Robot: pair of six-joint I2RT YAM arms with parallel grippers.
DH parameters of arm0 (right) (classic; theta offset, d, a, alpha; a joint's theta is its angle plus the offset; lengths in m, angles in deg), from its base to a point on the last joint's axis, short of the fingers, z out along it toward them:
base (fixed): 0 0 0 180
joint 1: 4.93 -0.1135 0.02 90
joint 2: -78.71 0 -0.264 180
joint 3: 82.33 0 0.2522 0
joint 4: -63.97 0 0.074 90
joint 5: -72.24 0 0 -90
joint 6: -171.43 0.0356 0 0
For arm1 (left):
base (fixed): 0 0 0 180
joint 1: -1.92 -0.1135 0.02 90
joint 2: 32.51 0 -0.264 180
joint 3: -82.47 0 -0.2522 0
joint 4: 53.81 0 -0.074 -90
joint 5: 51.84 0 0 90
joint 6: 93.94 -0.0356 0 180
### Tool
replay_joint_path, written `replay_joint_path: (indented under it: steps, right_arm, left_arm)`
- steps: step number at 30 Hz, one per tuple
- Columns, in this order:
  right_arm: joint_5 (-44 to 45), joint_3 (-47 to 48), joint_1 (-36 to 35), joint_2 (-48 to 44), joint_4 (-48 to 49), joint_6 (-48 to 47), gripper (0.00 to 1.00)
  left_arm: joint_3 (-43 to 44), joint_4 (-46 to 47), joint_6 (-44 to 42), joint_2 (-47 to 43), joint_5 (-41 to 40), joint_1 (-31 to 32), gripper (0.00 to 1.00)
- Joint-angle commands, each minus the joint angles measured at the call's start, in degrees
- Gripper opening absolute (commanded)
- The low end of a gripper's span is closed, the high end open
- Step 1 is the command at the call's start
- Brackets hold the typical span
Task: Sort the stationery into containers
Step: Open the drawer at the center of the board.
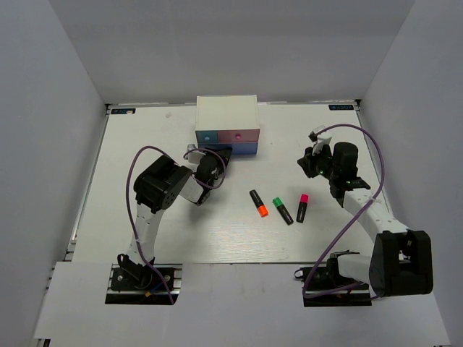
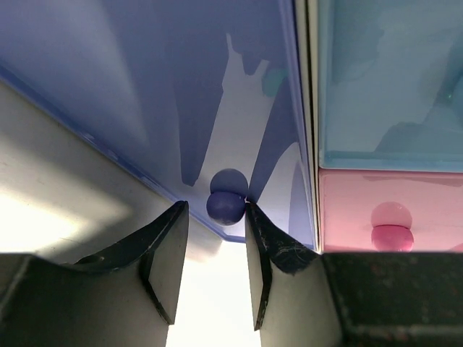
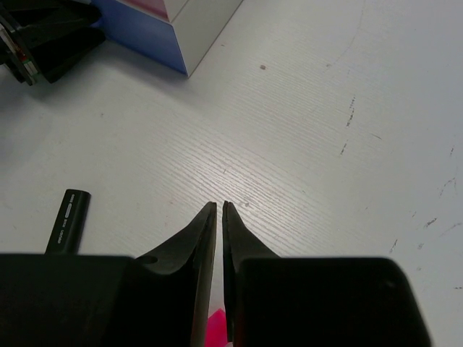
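Note:
Three black markers lie on the table in the top view, with orange (image 1: 259, 203), green (image 1: 282, 210) and pink (image 1: 302, 207) ends. The white drawer chest (image 1: 226, 108) stands at the back, showing blue and pink drawer fronts. My left gripper (image 1: 221, 155) is at its lower blue drawer (image 2: 145, 94). The jaws stand open on either side of the round blue knob (image 2: 226, 206), the right fingertip touching it and the left one slightly apart. My right gripper (image 3: 219, 206) hovers shut and empty over bare table, with a pink marker end (image 3: 215, 327) just below it.
In the left wrist view, a light blue drawer (image 2: 391, 79) and a pink drawer (image 2: 354, 210) with a pink knob (image 2: 391, 235) sit beside the gripped-at one. A black marker body (image 3: 69, 220) lies left of my right fingers. Grey walls enclose the table.

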Motion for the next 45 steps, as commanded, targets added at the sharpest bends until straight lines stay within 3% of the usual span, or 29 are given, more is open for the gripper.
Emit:
replay_joint_path:
  steps: [1,14,22,29,34,42,45]
  right_arm:
    - [-1.5,1.0,0.5,0.4,1.4,0.3,0.14]
    - [-2.0,0.8,0.9,0.6,0.5,-0.4,0.14]
    - [-2.8,0.7,0.9,0.8,0.7,-0.3,0.14]
    - [-4.5,0.7,1.0,1.0,0.4,-0.5,0.20]
    - [-12.2,1.3,0.8,0.4,-0.3,-2.2,0.22]
    - [-13.0,2.5,0.7,1.5,-3.3,-4.8,0.26]
    - [-13.6,2.3,0.9,1.3,-4.3,-5.4,0.35]
  left_arm:
    - [-0.1,1.1,0.5,0.3,-4.0,-0.3,0.46]
    - [0.3,2.0,0.5,0.8,-4.0,-0.3,0.19]
    - [-5.1,5.9,1.1,-0.2,-1.5,0.9,0.17]
    - [-10.3,7.8,1.1,-2.9,1.0,1.4,0.17]
    - [-11.4,4.5,1.1,-4.0,3.3,1.9,0.14]
    - [-16.1,-5.0,-0.2,-10.9,7.4,3.2,0.14]
    - [-18.0,-7.0,-0.2,-12.9,7.4,3.8,0.16]
